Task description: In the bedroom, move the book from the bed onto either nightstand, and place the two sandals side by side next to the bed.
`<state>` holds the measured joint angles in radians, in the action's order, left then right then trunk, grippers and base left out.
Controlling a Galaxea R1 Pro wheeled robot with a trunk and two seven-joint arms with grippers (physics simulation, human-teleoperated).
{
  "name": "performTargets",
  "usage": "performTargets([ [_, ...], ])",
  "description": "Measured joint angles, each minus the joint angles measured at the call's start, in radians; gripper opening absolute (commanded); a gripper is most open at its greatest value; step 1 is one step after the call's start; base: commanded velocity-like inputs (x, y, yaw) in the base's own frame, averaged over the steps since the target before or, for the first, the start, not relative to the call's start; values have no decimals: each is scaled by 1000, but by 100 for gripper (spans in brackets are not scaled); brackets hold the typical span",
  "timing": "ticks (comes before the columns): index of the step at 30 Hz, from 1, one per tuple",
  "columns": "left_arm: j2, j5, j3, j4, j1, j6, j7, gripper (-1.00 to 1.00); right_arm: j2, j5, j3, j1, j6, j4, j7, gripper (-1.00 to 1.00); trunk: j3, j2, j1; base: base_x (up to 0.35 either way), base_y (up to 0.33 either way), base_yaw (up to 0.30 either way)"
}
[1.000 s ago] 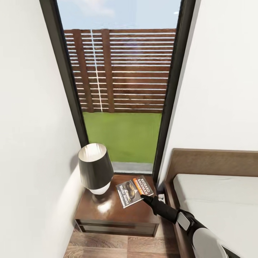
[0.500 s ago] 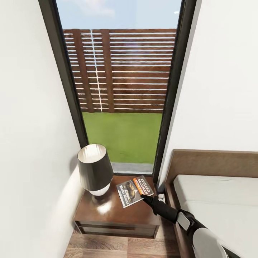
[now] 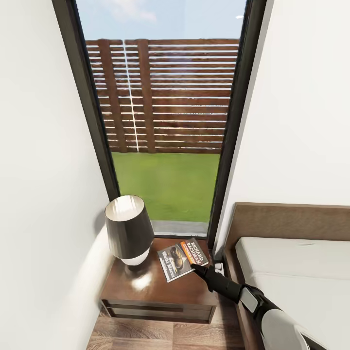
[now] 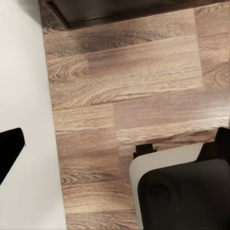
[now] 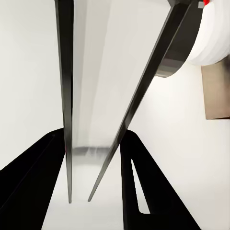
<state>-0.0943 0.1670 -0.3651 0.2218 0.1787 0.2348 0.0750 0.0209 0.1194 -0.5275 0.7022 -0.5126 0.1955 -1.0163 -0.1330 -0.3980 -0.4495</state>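
The book (image 3: 182, 259) is held in my right gripper above the dark reddish-brown nightstand (image 3: 146, 288), cover up, next to a lamp. My right gripper (image 3: 196, 266) reaches in from the bed side, its tip at the book's near right corner. The right wrist view shows the book edge-on between this gripper's fingers. My left gripper (image 4: 117, 148) hangs open over the wood floor. The bed (image 3: 296, 272) sits at the lower right, its mattress bare. The sandals are out of view.
A black-shaded lamp (image 3: 128, 228) takes up the nightstand's left half. A tall dark-framed window (image 3: 165, 131) stands behind it and white walls close in on both sides. The brown headboard (image 3: 291, 218) rises right of the nightstand. Wood floor (image 4: 134, 86) lies below, with the robot's base (image 4: 182, 191) on it.
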Motion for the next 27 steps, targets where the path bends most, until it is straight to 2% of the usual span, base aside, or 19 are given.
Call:
performTargets([
  [19,-1,3,7,0,89,-6,6,100,-10,1,-6,-1,1,-1,0,-100,0,0,0,0,0,0],
  [23,1,1,8,-3,123,-9,13,100,-12,1,-20,-1,2,-1,-1,-100,0,0,0,0,0,0],
  [27,4,1,4,-4,133,-8,16,100,-12,1,-26,-1,1,-1,-1,-100,0,0,0,0,0,0],
])
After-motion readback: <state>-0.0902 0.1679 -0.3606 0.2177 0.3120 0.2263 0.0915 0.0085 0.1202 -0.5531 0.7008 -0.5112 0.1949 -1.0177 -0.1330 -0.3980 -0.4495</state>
